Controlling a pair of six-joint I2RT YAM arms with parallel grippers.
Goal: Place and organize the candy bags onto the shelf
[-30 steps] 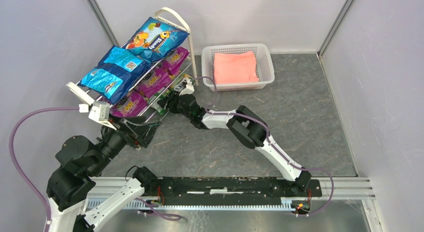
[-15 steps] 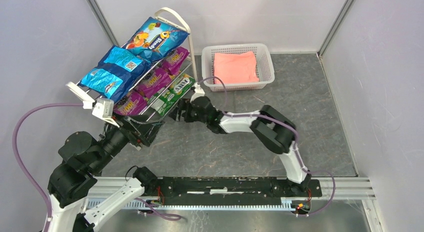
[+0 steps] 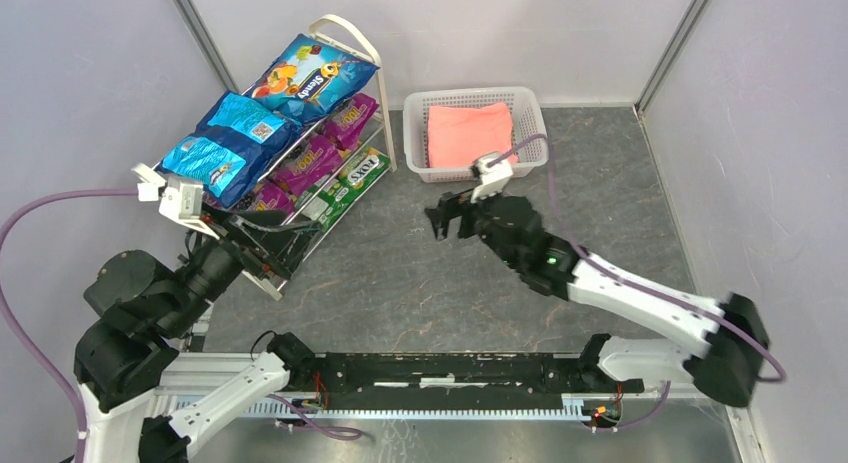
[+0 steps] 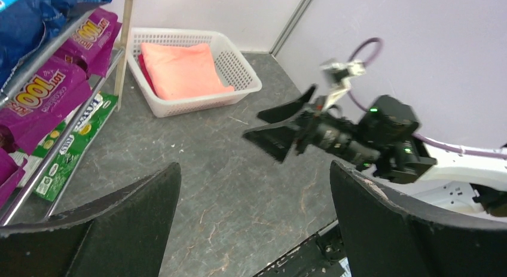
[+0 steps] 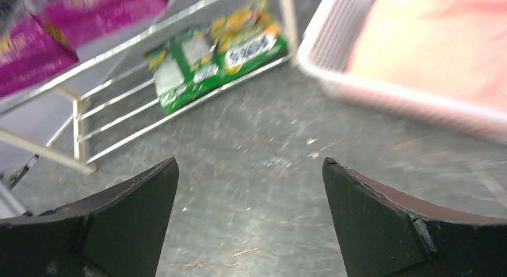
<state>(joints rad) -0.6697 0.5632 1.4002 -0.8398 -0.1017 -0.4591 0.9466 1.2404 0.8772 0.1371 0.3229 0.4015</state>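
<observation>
The cream-white shelf (image 3: 345, 25) stands at the back left. Its top tier holds two large blue bags (image 3: 225, 138). Purple bags (image 3: 305, 163) lie on the middle tier. Green-and-white bags (image 3: 350, 178) lie on the bottom tier; they also show in the right wrist view (image 5: 218, 55) and the left wrist view (image 4: 75, 142). My right gripper (image 3: 445, 215) is open and empty over bare floor, right of the shelf. My left gripper (image 3: 275, 248) is open and empty at the shelf's near end. Both wrist views show the jaws wide apart with nothing between them (image 4: 255, 169) (image 5: 249, 163).
A white mesh basket (image 3: 535, 133) with a folded pink cloth (image 3: 470, 133) stands at the back, right of the shelf, just beyond my right gripper. Grey walls close in on the left, back and right. The arm base rail (image 3: 450, 368) runs along the near edge.
My right gripper has pulled away from the shelf's bottom tier to the right, open and empty, leaving the green-and-white bags there. My left arm has risen slightly.
</observation>
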